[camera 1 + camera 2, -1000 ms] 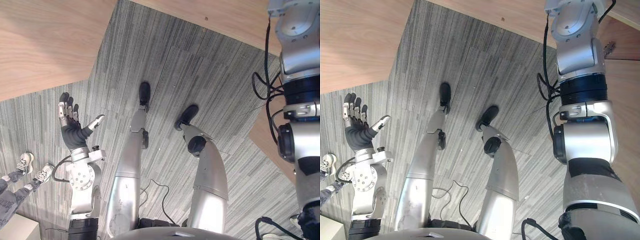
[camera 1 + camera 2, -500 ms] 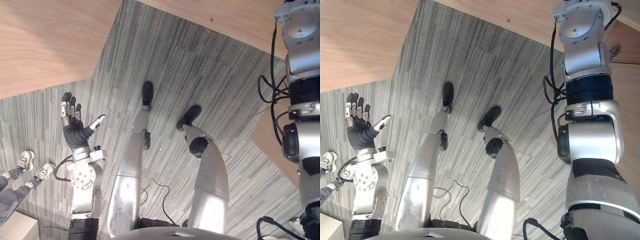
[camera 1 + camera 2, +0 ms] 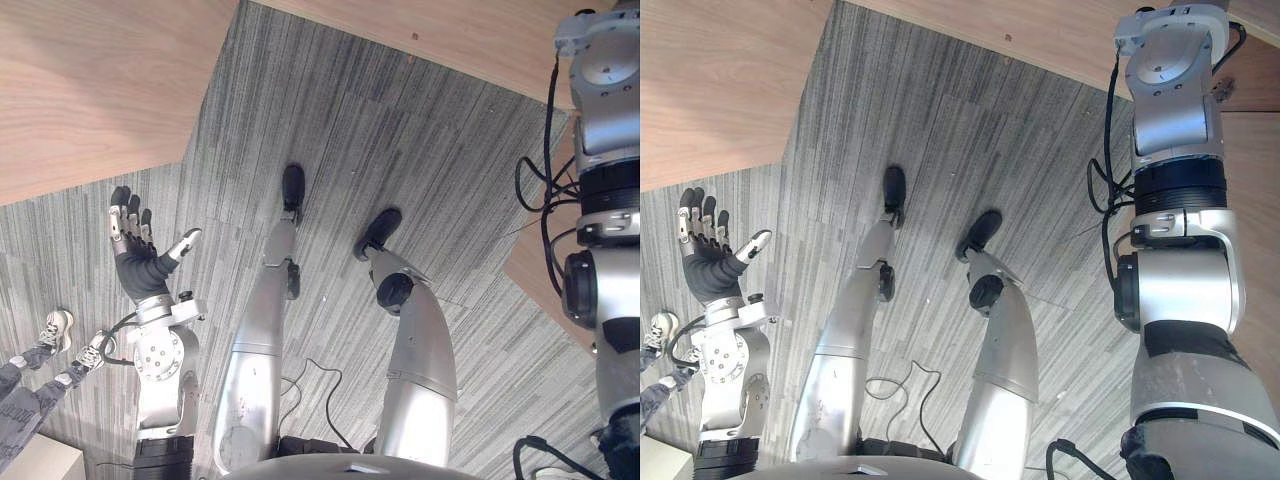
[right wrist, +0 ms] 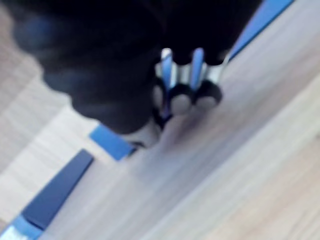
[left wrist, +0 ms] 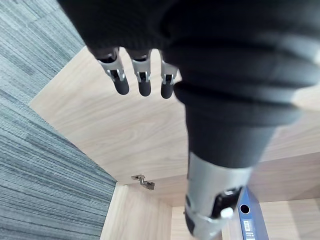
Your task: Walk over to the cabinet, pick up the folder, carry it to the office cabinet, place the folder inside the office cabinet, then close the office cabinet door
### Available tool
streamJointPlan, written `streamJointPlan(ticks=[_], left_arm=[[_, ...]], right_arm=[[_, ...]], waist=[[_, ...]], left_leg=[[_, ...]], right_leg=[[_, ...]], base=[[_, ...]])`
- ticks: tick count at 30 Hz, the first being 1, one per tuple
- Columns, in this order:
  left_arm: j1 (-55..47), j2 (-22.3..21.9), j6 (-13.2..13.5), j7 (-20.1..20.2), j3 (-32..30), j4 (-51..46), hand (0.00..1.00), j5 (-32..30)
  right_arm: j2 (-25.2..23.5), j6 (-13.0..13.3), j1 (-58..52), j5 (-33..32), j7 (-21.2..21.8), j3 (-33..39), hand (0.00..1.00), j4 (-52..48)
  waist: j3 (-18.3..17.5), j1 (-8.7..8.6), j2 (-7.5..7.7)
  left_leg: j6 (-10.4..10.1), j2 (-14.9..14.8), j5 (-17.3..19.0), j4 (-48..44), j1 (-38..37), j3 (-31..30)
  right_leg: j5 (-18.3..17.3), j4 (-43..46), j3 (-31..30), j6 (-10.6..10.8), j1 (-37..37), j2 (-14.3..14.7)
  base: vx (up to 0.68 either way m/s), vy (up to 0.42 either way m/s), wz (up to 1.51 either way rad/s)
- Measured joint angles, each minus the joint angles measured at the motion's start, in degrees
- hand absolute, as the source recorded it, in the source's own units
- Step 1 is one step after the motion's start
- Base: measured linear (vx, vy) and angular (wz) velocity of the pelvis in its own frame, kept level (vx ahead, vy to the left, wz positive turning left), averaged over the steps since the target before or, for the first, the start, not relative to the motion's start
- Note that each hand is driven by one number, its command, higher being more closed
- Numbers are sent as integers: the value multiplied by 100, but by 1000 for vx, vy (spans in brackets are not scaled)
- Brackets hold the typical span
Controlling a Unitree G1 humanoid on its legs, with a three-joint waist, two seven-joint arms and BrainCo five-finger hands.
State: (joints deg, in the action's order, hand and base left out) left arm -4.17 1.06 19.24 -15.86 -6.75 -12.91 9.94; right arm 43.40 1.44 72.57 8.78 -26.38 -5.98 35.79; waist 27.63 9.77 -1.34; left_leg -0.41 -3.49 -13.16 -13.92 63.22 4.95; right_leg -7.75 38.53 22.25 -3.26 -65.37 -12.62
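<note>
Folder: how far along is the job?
Done: the robot is at the cabinet. In hand: the right hand is by the blue folder; whether it grips is unclear. The left hand is open, empty. Left: can't tell pickup from placing; the door looks open, hinge exposed, so closing remains.

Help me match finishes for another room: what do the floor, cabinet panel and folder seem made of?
Floor: grey carpet tile, apparently; matte, fine stripes, faint seams. Cabinet panel: light wood-grain board, probably laminate; smooth, low sheen. Folder: blue smooth spine, perhaps plastic-covered card.
</note>
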Motion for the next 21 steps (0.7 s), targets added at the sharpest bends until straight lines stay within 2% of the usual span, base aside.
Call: streamJointPlan(ticks=[7,11,12,16,21], left_arm=[[-2,-2,0,10,2,-4,0,13],[54,7,-2,2,81,10,0,120],[348,0,-94,-19,140,29,0,116],[749,-12,-194,-128,187,57,0,99],[709,-119,-195,-142,181,55,0,115]], right_arm=[[14,4,444,0,7,-67,100,367],[33,-15,699,-1,7,-121,100,631],[-23,-25,871,2,-7,-215,100,765],[-111,-243,1398,10,37,-518,100,1131],[-42,-295,1663,10,130,-643,100,1260]], waist=[[-1,-14,-2],[-1,38,-2],[-1,32,-2],[-6,-8,-11],[-7,32,-13]], left_leg=[[5,-16,4,-6,117,77],[26,-52,21,-4,153,130],[21,-64,18,-3,165,140],[18,-73,2,23,165,160],[30,-75,-40,139,159,152]], right_leg=[[79,-87,-80,72,-124,29],[164,-221,-116,82,-135,99],[199,-250,-116,77,-141,105],[285,-316,-117,26,-141,120],[292,-372,-112,22,-152,148]], base=[[-48,-38,-7],[-40,-33,-10],[-37,-33,-11],[-38,-36,-6],[-22,-47,0]])
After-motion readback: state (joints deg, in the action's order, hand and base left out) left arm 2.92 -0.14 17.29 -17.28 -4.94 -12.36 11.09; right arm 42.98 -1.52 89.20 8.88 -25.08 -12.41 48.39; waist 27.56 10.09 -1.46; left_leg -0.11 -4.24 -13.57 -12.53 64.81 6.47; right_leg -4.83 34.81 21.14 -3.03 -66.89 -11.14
